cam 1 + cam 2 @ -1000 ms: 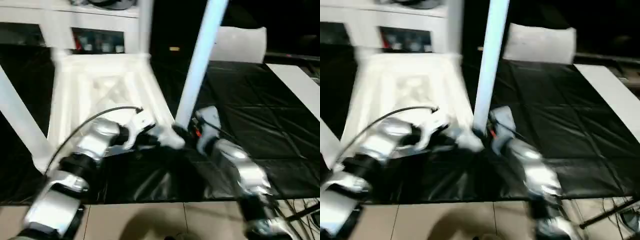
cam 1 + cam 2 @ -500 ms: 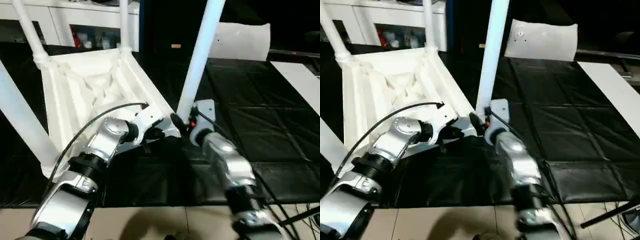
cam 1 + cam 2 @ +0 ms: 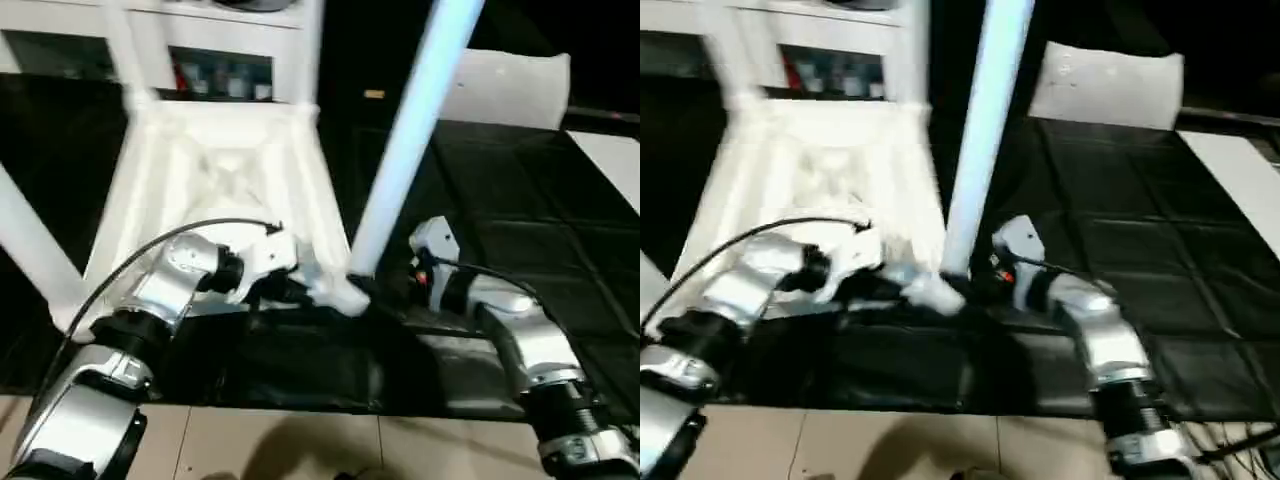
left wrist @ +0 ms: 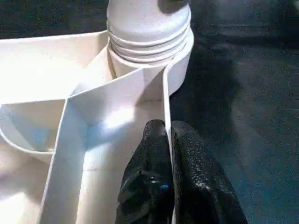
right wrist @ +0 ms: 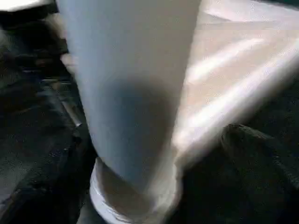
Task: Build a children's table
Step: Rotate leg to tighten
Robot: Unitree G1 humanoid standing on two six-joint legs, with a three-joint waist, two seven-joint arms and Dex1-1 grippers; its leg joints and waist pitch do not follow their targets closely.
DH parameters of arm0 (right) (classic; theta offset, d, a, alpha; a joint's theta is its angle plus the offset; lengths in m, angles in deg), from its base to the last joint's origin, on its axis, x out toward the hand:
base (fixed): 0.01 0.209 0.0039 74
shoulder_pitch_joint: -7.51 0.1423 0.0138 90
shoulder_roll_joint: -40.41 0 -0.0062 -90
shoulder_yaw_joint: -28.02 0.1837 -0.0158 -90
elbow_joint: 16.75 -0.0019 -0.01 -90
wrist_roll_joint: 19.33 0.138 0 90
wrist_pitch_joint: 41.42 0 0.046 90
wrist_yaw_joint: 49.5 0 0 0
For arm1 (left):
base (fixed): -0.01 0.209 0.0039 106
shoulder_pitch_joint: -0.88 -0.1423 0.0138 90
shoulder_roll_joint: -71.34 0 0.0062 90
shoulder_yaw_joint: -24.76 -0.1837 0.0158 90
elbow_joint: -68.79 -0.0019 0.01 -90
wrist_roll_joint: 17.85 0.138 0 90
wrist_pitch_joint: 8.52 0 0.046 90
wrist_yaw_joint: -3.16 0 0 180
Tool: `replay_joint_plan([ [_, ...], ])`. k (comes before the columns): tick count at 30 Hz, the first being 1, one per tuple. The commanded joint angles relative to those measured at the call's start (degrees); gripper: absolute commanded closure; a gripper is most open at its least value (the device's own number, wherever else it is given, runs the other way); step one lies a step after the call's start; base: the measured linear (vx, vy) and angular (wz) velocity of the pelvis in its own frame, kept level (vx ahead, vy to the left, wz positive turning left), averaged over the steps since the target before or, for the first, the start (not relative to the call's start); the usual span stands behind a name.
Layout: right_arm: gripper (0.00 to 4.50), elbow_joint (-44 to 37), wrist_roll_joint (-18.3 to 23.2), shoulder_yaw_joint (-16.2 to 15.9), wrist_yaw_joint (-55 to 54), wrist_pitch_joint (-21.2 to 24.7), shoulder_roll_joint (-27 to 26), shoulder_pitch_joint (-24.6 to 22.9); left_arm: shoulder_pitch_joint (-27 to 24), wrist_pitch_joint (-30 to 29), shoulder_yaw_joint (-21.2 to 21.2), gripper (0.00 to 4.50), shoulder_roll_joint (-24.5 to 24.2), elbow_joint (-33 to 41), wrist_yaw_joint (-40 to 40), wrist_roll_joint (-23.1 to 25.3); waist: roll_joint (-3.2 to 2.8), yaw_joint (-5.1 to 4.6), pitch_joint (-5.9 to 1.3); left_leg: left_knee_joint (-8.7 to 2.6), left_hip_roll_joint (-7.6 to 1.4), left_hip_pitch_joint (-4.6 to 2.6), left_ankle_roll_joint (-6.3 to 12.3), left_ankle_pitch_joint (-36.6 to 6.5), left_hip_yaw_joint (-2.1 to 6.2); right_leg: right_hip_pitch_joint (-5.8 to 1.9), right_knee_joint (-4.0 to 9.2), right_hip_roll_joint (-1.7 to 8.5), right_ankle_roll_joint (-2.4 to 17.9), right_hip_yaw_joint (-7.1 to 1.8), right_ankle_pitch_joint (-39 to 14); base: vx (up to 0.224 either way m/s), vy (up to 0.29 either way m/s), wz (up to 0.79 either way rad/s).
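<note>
On the black worktop [image 3: 500, 250], my left pincer [image 4: 167, 135] pinches the tabletop [image 3: 215, 170] rib (wrist view); my right pincer [image 3: 385, 285] stands wide beside the leg [image 3: 410, 130].

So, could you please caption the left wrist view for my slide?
Left gripper shut on a thin rib of the upturned tabletop, beside a seated leg.

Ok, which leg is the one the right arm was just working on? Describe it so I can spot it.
Find the upturned white tabletop on the black sheet. At its near corner, beside the right end effector, one tube leg rises from a round socket. It is the nearest leg and looks bluish, unlike the others farther back.
</note>
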State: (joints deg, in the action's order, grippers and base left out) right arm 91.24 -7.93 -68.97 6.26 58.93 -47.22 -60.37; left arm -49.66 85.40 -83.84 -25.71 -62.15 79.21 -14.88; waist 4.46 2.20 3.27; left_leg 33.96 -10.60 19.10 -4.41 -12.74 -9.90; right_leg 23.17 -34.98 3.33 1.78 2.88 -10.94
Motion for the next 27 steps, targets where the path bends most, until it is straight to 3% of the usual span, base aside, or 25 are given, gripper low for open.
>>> replay_joint_plan([
  [1,0.04,-1.2,2.5,-0.7,7.1,0.0,2.6,-0.4,0.7,3.7,-2.9,4.5,0.3,0.1,5.9,-0.8,-0.49,-0.2,-3.6,-3.63,-2.9,0.18,5.21,-3.8,0.31,-3.57,3.15,4.89,15.7,-3.22,-2.6,0.0,0.0,0.0],
  [7,0.54,-1.0,4.3,-2.5,14.2,0.5,3.5,-0.3,1.3,7.8,-5.0,4.5,-0.1,-0.9,12.2,-0.3,-0.5,0.23,-3.6,-3.64,-2.88,0.2,4.43,-4.5,0.38,-3.55,3.36,5.0,15.1,-3.11,-5.1,0.0,0.0,0.0],
  [9,0.77,-0.6,4.6,-3.1,15.7,0.2,3.7,0.0,1.5,8.5,-5.4,4.5,0.0,-0.9,13.7,-0.3,-0.84,0.57,-3.69,-3.64,-3.08,0.04,4.29,-3.7,0.34,-3.47,3.07,4.94,15.5,-3.03,-3.3,0.0,0.0,0.0],
  [13,1.08,0.1,5.0,-4.1,17.9,0.2,3.8,0.6,2.0,10.1,-6.2,4.5,-0.1,-1.3,15.5,0.1,-0.77,1.34,-3.76,-3.55,-3.19,0.14,4.28,-3.0,0.17,-3.59,2.72,4.88,16.1,-2.82,-1.0,0.0,0.0,0.0],
  [19,1.6,0.1,5.6,-4.9,20.6,1.5,4.0,1.1,3.2,11.2,-6.3,4.5,0.1,-2.9,16.2,0.5,-0.67,1.57,-3.73,-3.54,-3.18,0.25,3.11,-4.0,0.19,-3.64,2.96,4.97,15.0,-2.68,-3.9,0.0,0.0,0.0],
  [27,2.31,-0.6,6.3,-5.7,22.6,3.5,4.4,1.1,3.6,11.8,-6.4,4.5,-0.1,-4.0,16.4,0.6,-0.64,1.84,-3.82,-3.45,-3.23,0.18,3.21,-2.7,0.14,-3.59,2.7,4.91,15.3,-2.49,-2.2,0.0,0.0,0.0],
])
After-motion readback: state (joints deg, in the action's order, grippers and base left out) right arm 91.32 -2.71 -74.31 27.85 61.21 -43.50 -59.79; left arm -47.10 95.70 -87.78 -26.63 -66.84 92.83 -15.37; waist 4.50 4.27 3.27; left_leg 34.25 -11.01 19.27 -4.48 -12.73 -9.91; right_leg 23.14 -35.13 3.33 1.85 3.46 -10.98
